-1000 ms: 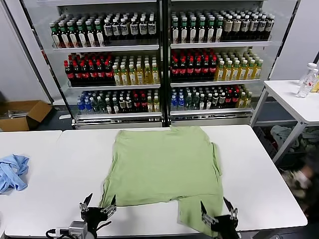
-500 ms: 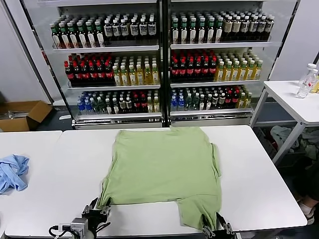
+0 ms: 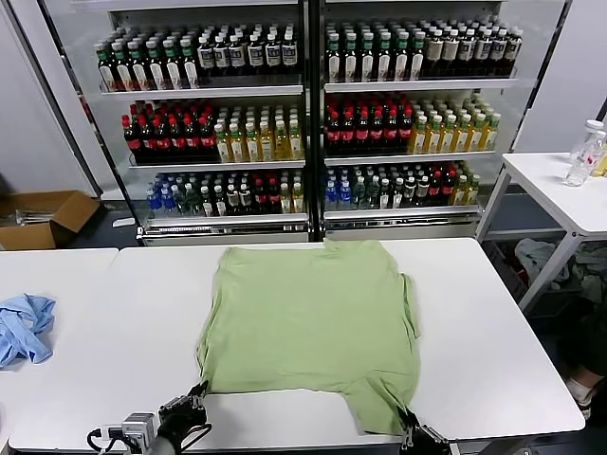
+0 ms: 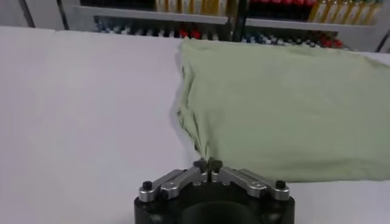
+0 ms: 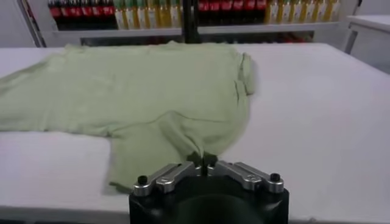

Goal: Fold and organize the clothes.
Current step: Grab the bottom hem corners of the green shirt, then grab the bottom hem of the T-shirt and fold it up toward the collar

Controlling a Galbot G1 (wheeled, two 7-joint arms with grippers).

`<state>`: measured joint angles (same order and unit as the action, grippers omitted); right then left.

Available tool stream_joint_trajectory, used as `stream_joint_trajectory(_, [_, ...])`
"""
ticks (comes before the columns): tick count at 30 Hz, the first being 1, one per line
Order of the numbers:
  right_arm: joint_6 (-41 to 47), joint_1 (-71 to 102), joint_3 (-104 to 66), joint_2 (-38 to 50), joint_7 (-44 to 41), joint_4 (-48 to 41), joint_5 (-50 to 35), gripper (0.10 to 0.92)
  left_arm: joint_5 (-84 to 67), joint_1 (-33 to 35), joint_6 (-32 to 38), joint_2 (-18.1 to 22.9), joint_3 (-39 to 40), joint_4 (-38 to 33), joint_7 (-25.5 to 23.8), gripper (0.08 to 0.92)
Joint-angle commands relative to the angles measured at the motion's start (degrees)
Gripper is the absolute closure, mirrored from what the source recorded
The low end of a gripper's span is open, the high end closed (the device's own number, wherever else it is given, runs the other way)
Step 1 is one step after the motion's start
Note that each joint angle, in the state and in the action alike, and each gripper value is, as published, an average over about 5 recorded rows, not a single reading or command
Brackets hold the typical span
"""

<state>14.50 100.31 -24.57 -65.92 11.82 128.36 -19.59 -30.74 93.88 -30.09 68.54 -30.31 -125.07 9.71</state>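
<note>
Two grippers are working at the near edge of the white desk (image 3: 493, 313). Green shirt (image 3: 313, 318) is lying mostly flat across the desk's middle, plain side up, near hem bunching toward both grippers. Left gripper (image 4: 209, 168) is pinching the shirt's near-left corner, fingers closed tight on the fabric. Right gripper (image 5: 204, 165) is clamping the near-right flap, fingers closed on cloth. Blue garment (image 3: 24, 327) is sitting crumpled at the desk's far left, well apart from the shirt. Drink coolers (image 3: 303, 114) are standing behind.
</note>
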Motion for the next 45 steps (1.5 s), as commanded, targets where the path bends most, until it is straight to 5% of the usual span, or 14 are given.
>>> stream_joint_trajectory(1, [-1.2,-7.1,-1.7,3.6,-0.1,1.1,-3.9,0.919,-7.1,-3.2,2.0,-2.2,-2.8,-3.8,-2.4,0.916])
stream_joint_trajectory(14, [1.1,-34.6,7.1,9.3,0.0,-19.2,-8.2,0.919,-6.6,-21.0,2.5,-4.6,1.7,12.8,-4.5,0.916])
stream_joint_trajectory(26, [3.6,-44.7,15.0,6.6,-2.8,-29.1,-1.0,0.901,1.0,-29.1,3.6,-1.9,7.9,23.0,-4.4,0.916])
stream_joint_trajectory(30, [4.4,-41.3,14.9,5.6,-5.3,-26.8,0.0,0.810,2.3,-27.6,3.7,-1.4,7.7,21.7,-4.0,0.884])
stream_joint_trajectory(38, [3.5,-30.8,7.7,6.4,-6.6,-20.9,-1.2,0.585,5.4,-19.5,5.4,-0.8,5.2,17.4,-2.3,0.661])
stream_joint_trajectory(45, [10.4,-29.6,4.6,5.1,-2.0,-23.8,-1.9,0.386,6.5,-21.2,4.2,-0.4,6.0,22.3,-0.4,0.453])
